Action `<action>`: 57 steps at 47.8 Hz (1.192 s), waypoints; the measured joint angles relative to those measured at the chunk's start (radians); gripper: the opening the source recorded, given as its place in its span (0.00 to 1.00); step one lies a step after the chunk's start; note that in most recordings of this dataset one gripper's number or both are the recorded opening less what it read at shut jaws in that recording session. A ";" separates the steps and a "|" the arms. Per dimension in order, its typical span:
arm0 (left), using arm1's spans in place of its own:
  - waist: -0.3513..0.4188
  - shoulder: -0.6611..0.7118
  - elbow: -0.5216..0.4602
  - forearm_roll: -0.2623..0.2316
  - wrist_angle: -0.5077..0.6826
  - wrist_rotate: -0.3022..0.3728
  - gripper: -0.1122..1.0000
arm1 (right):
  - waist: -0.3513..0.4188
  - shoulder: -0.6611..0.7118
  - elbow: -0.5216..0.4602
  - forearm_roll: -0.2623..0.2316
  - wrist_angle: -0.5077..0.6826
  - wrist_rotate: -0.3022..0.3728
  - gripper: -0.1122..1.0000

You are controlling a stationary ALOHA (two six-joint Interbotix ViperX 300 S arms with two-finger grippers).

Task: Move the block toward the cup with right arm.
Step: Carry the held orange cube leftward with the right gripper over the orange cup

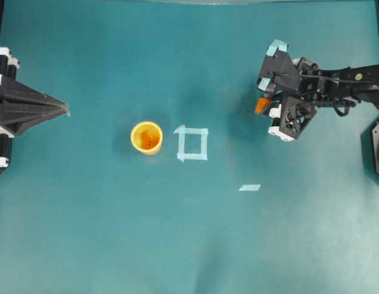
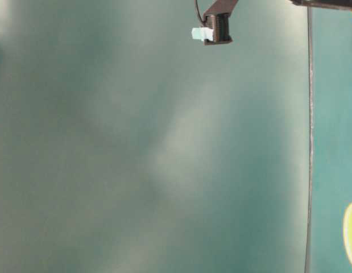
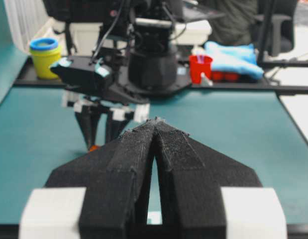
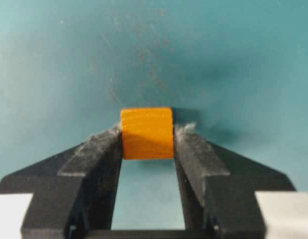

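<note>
The block (image 4: 147, 132), a small orange cube, rests on the teal table between the fingertips of my right gripper (image 4: 149, 131), and both pads press its sides. Overhead, the block (image 1: 260, 106) shows at the right gripper (image 1: 264, 101), right of centre. Far to its left the yellow-orange cup (image 1: 146, 137) stands upright, with a tape square between the two. Pointing right from the left edge, my left gripper (image 1: 67, 109) is shut and holds nothing, its tips meeting (image 3: 154, 122). In the left wrist view the block (image 3: 94, 148) peeks out under the right arm's fingers (image 3: 89, 133).
A pale-blue tape square outline (image 1: 192, 143) lies just right of the cup. A short tape strip (image 1: 250, 187) lies nearer the front, right of centre. Beyond the table's far edge stand a yellow tub (image 3: 45, 56) and a red cup (image 3: 200, 67).
</note>
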 measured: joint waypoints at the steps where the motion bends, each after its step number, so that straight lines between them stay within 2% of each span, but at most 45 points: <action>1: 0.000 0.000 0.000 0.000 0.000 0.000 0.10 | 0.002 -0.002 -0.005 0.002 0.003 0.000 0.45; 9: 0.000 0.000 0.000 0.000 0.000 0.000 0.10 | 0.018 -0.058 -0.075 0.006 0.066 0.002 0.45; 19: 0.000 -0.002 0.000 0.000 0.000 0.000 0.10 | 0.035 -0.147 -0.239 0.008 0.241 0.003 0.45; 30: 0.000 0.000 0.000 0.002 0.000 0.000 0.10 | 0.075 -0.156 -0.411 0.011 0.397 0.002 0.45; 46: 0.000 -0.002 0.000 0.000 0.002 -0.002 0.10 | 0.133 0.018 -0.647 0.049 0.483 0.000 0.45; 57: 0.000 -0.002 0.000 0.000 0.002 -0.002 0.10 | 0.161 0.160 -0.831 0.051 0.549 -0.003 0.45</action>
